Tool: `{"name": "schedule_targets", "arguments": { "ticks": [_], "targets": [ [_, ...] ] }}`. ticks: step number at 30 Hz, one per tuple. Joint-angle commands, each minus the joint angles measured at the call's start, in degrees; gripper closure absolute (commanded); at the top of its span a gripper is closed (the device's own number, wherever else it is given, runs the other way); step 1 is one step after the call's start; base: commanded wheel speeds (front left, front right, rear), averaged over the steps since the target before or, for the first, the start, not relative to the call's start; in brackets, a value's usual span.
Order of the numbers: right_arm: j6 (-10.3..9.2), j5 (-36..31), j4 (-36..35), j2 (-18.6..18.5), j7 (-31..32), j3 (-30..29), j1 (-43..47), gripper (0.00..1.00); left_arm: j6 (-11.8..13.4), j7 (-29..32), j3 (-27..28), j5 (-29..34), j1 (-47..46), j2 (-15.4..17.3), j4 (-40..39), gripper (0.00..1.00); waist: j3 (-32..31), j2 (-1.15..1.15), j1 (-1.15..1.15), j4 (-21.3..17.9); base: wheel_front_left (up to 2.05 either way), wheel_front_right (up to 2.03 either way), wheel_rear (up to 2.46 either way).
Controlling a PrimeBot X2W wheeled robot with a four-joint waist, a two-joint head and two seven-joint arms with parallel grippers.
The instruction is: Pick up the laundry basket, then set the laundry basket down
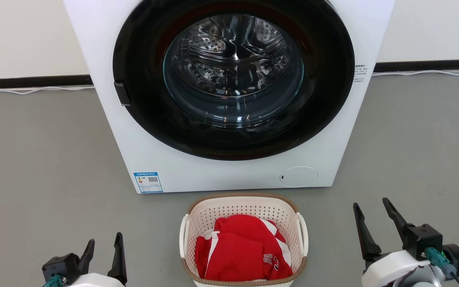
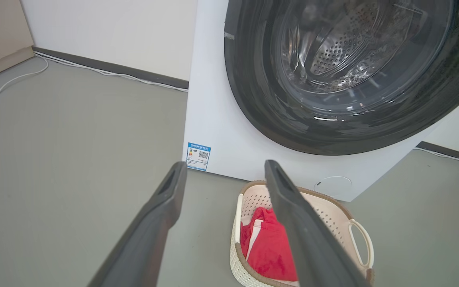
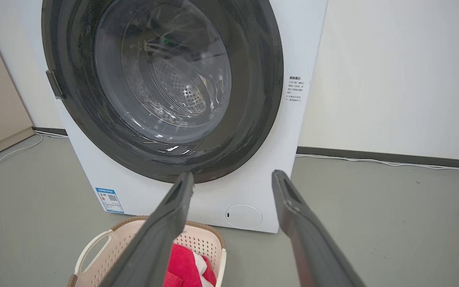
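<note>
The laundry basket (image 1: pixel 197 223) stands on the grey floor just in front of the washing machine, cream-white and perforated with a brown rim and a white loop handle on each side. It holds red and white clothing (image 1: pixel 241 251). My left gripper (image 1: pixel 104 245) is open at the lower left, well apart from the basket. Open too is my right gripper (image 1: pixel 371 205), at the lower right and also clear of it. The basket (image 2: pixel 333 211) lies below and right of my left fingers (image 2: pixel 165 199) in the left wrist view, and the basket (image 3: pixel 114 243) lies lower left in the right wrist view.
A large white washing machine (image 1: pixel 229 175) with a dark round glass door fills the space behind the basket. White cables (image 1: pixel 30 91) run along the dark skirting at the wall. Bare grey floor (image 1: pixel 46 167) lies on both sides.
</note>
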Motion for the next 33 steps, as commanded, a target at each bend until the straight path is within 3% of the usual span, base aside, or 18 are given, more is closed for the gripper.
{"name": "schedule_targets", "arguments": {
  "ticks": [1, 8, 9, 20, 24, 33],
  "targets": [
    [0.28, 0.0, -2.0, -0.2, -0.5, 1.1, -0.4, 0.0, 0.2, -0.4, 2.1, 0.5, -0.8, 0.6, -1.9, 0.0, -0.2, 0.0, 0.0, 0.1, 0.0, 0.0, 0.0],
    [0.28, -0.1, -2.6, 0.3, -0.5, 0.4, 0.7, 0.0, 0.8, -0.4, 3.5, 1.4, 0.6, -0.3, -4.3, 0.0, -0.4, 0.0, 0.0, 0.6, 0.0, 0.0, 0.0],
    [0.0, 0.0, -1.0, 0.5, 0.0, -0.6, 1.2, 1.0, 0.4, 0.0, 1.8, 0.8, 2.0, -0.9, -2.9, 1.0, -0.4, 0.0, 0.0, 0.6, 0.0, 0.0, 0.0],
    [0.02, 5.2, 1.0, 1.2, 1.7, -0.9, 2.3, 1.0, 0.0, 1.5, 2.0, -3.5, 2.8, -1.7, -0.8, 1.0, -0.5, 0.0, 0.13, 0.7, 0.0, 0.0, 0.0],
    [0.02, 8.2, 0.6, 1.3, 2.3, -0.9, 2.3, 1.0, -0.1, 2.1, 2.1, -5.9, 2.7, -1.8, -1.3, 1.0, -0.3, 0.0, 0.01, 0.7, 0.0, 0.0, 0.0],
    [0.04, 14.1, -0.3, 1.4, 3.4, -1.0, 2.2, 1.0, -0.5, 3.4, 2.3, -10.5, 2.3, -1.9, -2.3, 1.0, -0.1, 0.0, 0.0, 0.7, 0.0, 0.0, 0.0]
  ]
}}
